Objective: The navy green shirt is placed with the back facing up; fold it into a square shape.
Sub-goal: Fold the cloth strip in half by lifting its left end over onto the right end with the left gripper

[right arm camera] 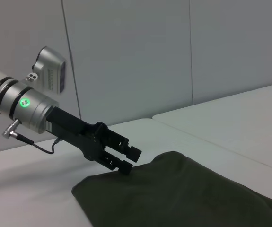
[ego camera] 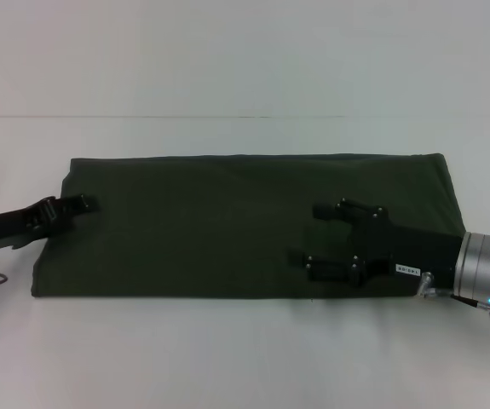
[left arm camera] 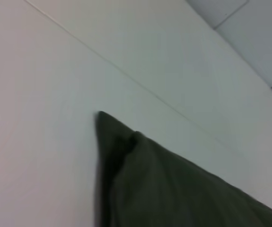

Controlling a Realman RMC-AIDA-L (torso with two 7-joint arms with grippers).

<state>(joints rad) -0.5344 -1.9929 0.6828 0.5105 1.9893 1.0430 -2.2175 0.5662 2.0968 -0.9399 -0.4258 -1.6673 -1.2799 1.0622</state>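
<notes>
Bright, even, diffuse light, no single source to be seen. Soft and slightly hazy in the head view, with the white table (ego camera: 245, 358) washed pale and only a faint dark rim under the shirt (ego camera: 227, 221). Dense black on the right pincer (ego camera: 304, 232), detail lost against the dark cloth. Heavily blurred in the left wrist view, shirt corner (left arm camera: 112, 137) out of focus. Clearer in the right wrist view, with a green glowing lamp (right arm camera: 25, 101) on the left arm and a soft shadow beneath the left pincer (right arm camera: 130, 161).
</notes>
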